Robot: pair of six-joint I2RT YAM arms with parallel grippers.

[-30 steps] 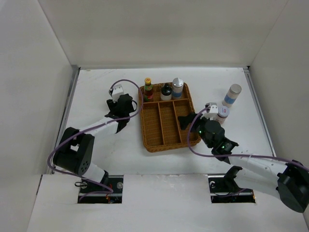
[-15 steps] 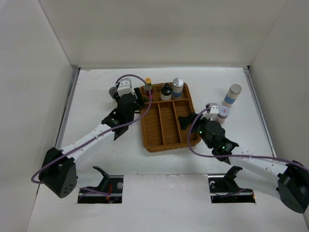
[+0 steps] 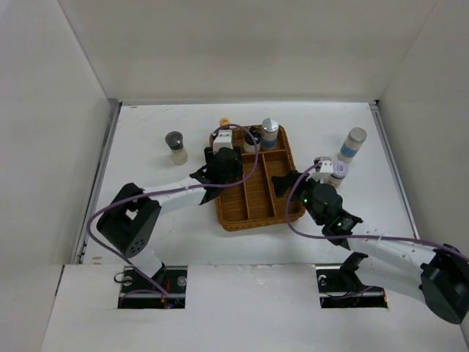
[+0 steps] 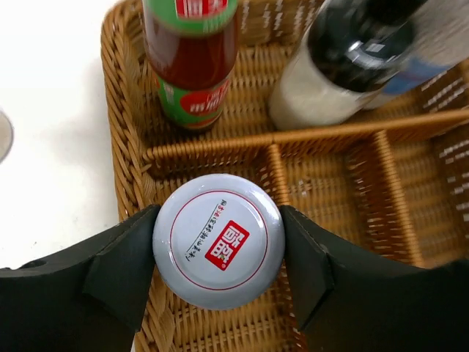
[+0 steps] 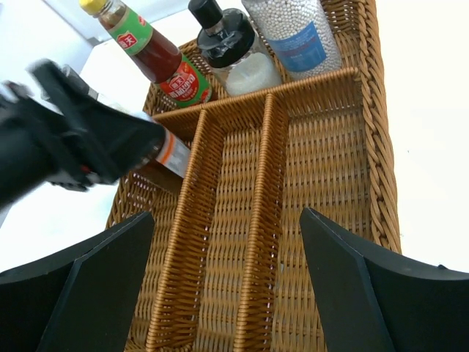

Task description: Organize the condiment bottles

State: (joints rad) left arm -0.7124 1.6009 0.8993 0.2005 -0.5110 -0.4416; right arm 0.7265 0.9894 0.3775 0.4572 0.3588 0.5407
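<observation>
Sauce bottle point(image 4: 190, 66), dark bottle point(image 4: 344, 73), shaker point(image 3: 270, 132) upright in back of tray point(image 4: 121, 147), white-lidded jar point(image 4: 218, 240) above its left slot.

Overhead view; wrist cameras close (sharing tray point(image 3: 253, 222)).

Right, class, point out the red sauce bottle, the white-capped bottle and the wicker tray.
red sauce bottle point(image 4: 192, 70): left wrist view, on its red body.
white-capped bottle point(image 4: 218, 240): left wrist view, centre of its cap.
wicker tray point(image 4: 123, 125): left wrist view, on its left rim.

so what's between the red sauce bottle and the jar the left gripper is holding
Just the wicker divider of the tray, running crosswise between the sauce bottle and the jar; the left wrist view shows it.
</observation>
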